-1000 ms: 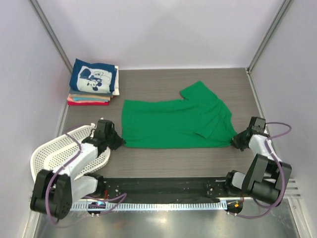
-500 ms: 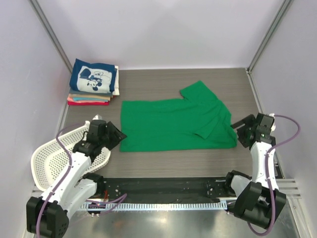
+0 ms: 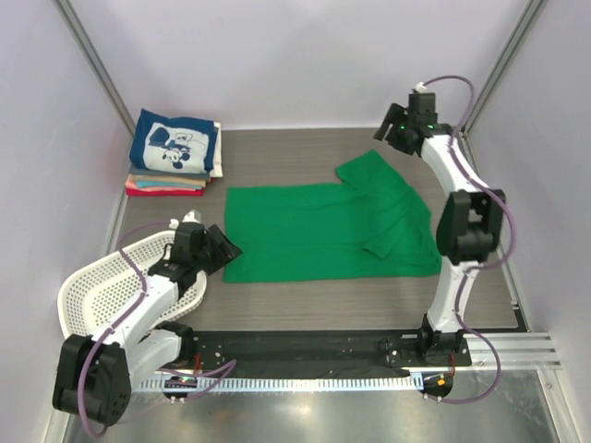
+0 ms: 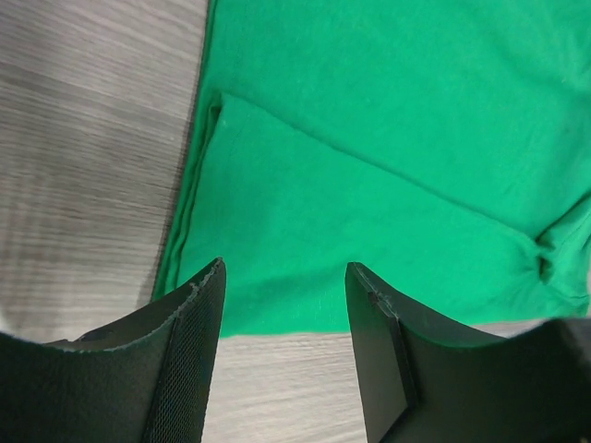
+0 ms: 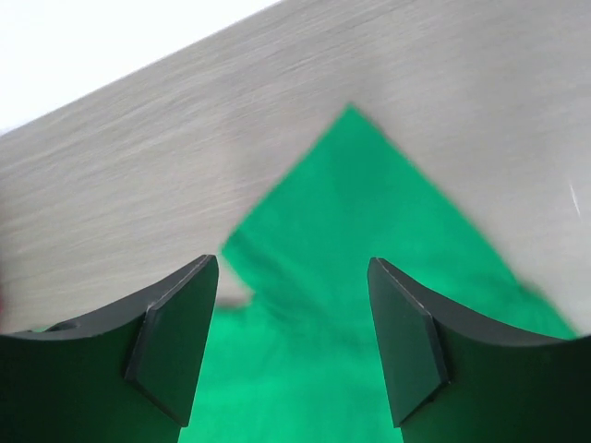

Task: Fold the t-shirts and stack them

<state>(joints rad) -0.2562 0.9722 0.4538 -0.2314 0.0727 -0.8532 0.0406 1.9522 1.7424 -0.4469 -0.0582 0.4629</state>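
Note:
A bright green t-shirt point(image 3: 323, 231) lies spread flat on the table, one short sleeve point(image 3: 369, 169) pointing toward the back. My left gripper point(image 3: 224, 249) is open at the shirt's near-left corner; in the left wrist view its jaws point(image 4: 286, 268) stand apart over the green hem point(image 4: 305, 277), holding nothing. Raised at the back, my right gripper point(image 3: 388, 138) is open beside the sleeve, and the right wrist view shows the sleeve's tip point(image 5: 355, 185) between empty jaws point(image 5: 291, 260). Folded t-shirts point(image 3: 175, 155) are stacked at the back left, with the navy printed one on top.
A white perforated basket point(image 3: 97, 291) stands upright at the front left, just behind my left arm. Walls close in the table on the left, back and right. A black rail point(image 3: 305, 346) runs along the near edge.
Both grippers opened and let go of the green shirt's near corners. The right arm swung from the front right to the back, above the sleeve. The left arm shifted only slightly.

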